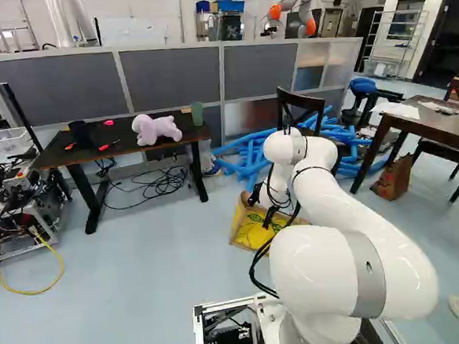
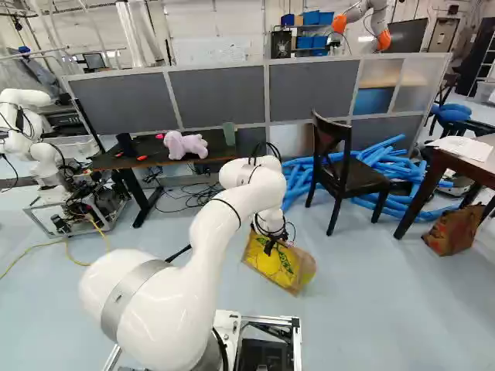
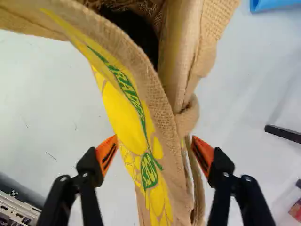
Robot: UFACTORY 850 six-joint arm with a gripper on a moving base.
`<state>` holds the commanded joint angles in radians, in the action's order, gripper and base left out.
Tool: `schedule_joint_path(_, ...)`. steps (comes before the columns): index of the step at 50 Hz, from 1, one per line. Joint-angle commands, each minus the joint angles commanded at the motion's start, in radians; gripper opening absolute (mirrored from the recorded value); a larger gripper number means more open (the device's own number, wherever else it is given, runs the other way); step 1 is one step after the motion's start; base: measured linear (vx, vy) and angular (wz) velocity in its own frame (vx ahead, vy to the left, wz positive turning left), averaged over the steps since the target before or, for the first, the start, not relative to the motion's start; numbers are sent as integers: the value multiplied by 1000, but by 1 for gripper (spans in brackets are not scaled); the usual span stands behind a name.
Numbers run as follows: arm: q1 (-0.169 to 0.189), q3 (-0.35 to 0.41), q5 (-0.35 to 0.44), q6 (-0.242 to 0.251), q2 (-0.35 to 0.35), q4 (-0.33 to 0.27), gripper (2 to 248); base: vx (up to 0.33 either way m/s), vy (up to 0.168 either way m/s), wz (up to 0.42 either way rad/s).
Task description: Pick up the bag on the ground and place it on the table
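on the floor [image 1: 144, 296], nearer than the far left table [image 1: 59, 158] and to its right, the bag [image 2: 291, 268] leans askew. the gripper [image 3: 154, 146] stands open around one side; closing on too little cloth could let the bag slip. a swinging load could also knock the toy [image 1: 156, 130] off the table.

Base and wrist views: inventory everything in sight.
Printed bag: one, tan and yellow, between the claw's fingers
Brown bag: one, brown, floor by right table
Left table: one, brown, by partition
Plush toy: one, lilac, left table
Containers: two, black and green, same table
Small tools: several, red, same table
Foam tubes: many, blue, floor by partition
Chairs: several, dark, near right table
Papers: several, white, right table
Partition: one, grey, behind tubes
Another robot: two, white, far left and beyond partition
Arm: one, white, foreground
Claw: one, black, arm's end
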<state>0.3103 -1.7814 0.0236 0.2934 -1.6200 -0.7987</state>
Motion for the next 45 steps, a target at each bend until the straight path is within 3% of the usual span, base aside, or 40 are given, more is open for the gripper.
schedule_joint_path(1, 0, 0, 0, 0, 0, 0, 224, 0, 0, 0)
schedule_joint_path(2, 0, 0, 0, 0, 0, 0, 186, 0, 0, 0)
schedule_joint_path(6, 0, 0, 0, 0, 0, 0, 186, 0, 0, 0)
schedule_joint_path(7, 0, 0, 0, 0, 0, 0, 149, 0, 0, 0)
schedule_joint_path(11, 0, 0, 0, 0, 0, 0, 149, 0, 0, 0)
schedule_joint_path(12, 0, 0, 0, 0, 0, 0, 111, 0, 0, 0)
schedule_joint_path(17, 0, 0, 0, 0, 0, 0, 111, 0, 0, 0)
schedule_joint_path(18, 0, 0, 0, 0, 0, 0, 73, 0, 0, 0)
schedule_joint_path(22, 0, 0, 0, 0, 0, 0, 73, 0, 0, 0)
schedule_joint_path(23, 0, 1, 0, 0, 1, 0, 35, 0, 0, 0)
schedule_joint_path(27, 0, 9, 0, 0, 9, 0, 35, 0, 0, 0)
schedule_joint_path(28, 0, 12, 0, 0, 12, 0, 22, 0, 0, 0)
schedule_joint_path(45, -6, 93, 0, 0, 81, 7, 22, 0, 0, 0)
